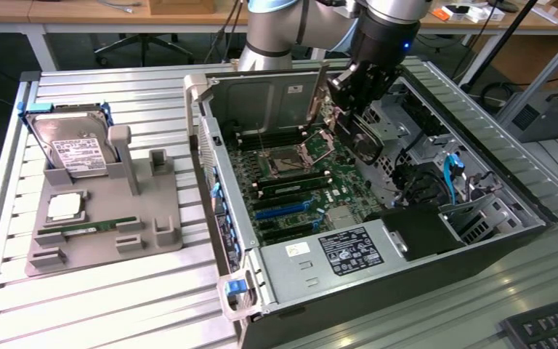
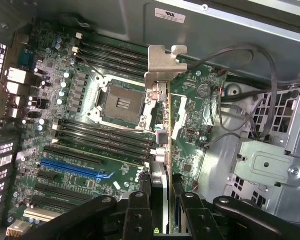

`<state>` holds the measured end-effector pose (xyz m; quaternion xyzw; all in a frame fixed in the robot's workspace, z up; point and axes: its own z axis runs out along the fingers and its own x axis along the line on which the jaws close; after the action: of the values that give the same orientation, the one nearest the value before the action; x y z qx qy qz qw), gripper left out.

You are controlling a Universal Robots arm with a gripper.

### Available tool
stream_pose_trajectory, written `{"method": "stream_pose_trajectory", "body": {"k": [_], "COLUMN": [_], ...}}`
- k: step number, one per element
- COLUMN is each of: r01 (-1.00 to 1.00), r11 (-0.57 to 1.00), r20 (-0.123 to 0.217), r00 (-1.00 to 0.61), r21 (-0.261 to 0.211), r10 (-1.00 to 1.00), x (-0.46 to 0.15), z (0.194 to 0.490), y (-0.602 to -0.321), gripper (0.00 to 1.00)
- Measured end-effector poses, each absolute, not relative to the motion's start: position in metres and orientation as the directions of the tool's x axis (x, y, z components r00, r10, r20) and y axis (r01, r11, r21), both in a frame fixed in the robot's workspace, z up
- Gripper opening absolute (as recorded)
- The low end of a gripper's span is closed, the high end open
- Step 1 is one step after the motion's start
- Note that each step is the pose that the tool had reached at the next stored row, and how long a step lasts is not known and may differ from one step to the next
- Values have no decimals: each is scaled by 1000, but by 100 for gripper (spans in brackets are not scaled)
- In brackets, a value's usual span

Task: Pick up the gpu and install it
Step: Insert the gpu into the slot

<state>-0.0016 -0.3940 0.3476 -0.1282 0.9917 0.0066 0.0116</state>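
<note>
Wrist view has the gpu (image 2: 161,150) edge-on, pinched between the jaws, which are closed on its long faces. Its silver bracket (image 2: 163,67) sticks out at the far end. The card hangs inside the open case (image 1: 289,269), over the motherboard (image 2: 190,125) and right beside the bare CPU socket (image 2: 121,102). It isn't seated in anything yet.

What worries me:
- That socket is uncovered. If the card dips or slips in the grip there, I'd guess a corner could hit the pins.
- The blue slot (image 2: 72,168) is off to one side of the card, not under it. Pushing down without lining up would just jam the edge onto board parts.
- The bracket is close to a grey cable loop (image 2: 250,55) and the drive cage (image 2: 270,165), so it could snag on a swing.
- It's a thin card held by its flat sides, so it could twist if one end touches first.

The wrist view gives you the line of the card against the slots. The exterior view shows what the wrist can't: the card looks clear above the board, and out on the counter (image 1: 114,313) the grey fixture (image 1: 153,240) carries the hard drive (image 1: 73,151) and a RAM stick (image 1: 85,228).
</note>
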Motion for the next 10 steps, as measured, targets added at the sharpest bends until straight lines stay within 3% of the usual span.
{"method": "stream_pose_trajectory", "body": {"k": [10], "r01": [-283], "r11": [959], "r20": [-25], "r00": [-959], "r21": [10], "r10": [-283], "x": [-2], "z": [348], "y": [-394], "gripper": [27]}}
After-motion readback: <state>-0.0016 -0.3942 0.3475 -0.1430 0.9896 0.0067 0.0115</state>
